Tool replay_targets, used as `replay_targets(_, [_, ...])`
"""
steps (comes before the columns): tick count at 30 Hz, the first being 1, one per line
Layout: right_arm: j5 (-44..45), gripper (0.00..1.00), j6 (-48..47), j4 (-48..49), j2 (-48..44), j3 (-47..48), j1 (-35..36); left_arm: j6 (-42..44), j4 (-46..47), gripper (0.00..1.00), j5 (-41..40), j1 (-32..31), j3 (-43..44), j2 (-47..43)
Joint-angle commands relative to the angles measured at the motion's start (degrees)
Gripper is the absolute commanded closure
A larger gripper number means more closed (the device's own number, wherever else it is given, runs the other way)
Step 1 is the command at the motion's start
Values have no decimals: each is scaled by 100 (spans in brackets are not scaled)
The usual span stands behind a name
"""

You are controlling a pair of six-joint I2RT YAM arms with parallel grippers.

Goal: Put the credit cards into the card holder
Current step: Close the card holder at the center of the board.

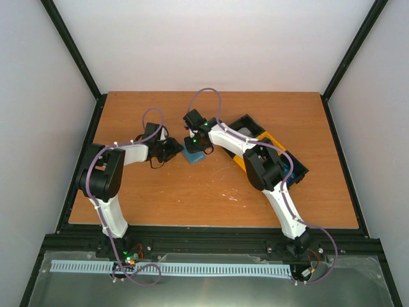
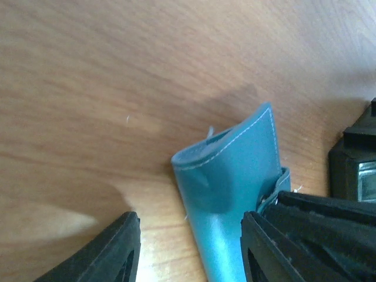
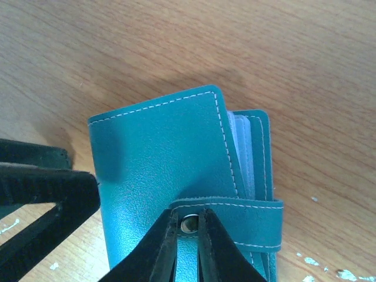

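The blue-grey card holder (image 1: 193, 155) lies folded shut on the wooden table between my two grippers. In the right wrist view the card holder (image 3: 164, 158) has its snap tab (image 3: 252, 223) wrapped over the cover. My right gripper (image 3: 189, 212) rests its tips on that tab, open only a slit, with the metal snap showing in the gap. My left gripper (image 2: 191, 218) stands open astride the holder's (image 2: 235, 176) folded end; its right finger (image 2: 264, 235) is against the tab side and its left finger is apart. Pale pocket edges show inside the holder. The credit cards are hidden.
A black-and-yellow compartment tray (image 1: 246, 121) lies at the back right, partly under my right arm (image 1: 268, 173). My left gripper (image 1: 174, 151) and right gripper (image 1: 192, 142) crowd close together at the table's middle. Black frame rails border the table.
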Motion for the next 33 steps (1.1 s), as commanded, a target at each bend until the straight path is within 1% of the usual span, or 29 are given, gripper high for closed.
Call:
replay_targets(1, [472,88,-110,-170,185,60,21,108,-214,51,-94,49,203,392])
replay_targets(5, [423,85,-238,-193,139,170,21,173,-268,50,-121,49,243,469])
replay_targets(10, [106,82,-224,149,-250,-58,21,237,-375,50,-146,44,325,580])
replay_targets(14, [230,82,-186,245,-477,-127,21,251,-400,50,-163,49,327,651])
replay_targets(18, [595,82,-121,265,-582,-179,21,290,-464,51,-192,50,377,728])
replay_targets(23, [667,83,-100,288,-507,-206,3,316,-473,52,-188,49,397,801])
replay_targets(33, [35,86,-120,316,-139,-166,-47,371,-469,52,-68,49,386,890])
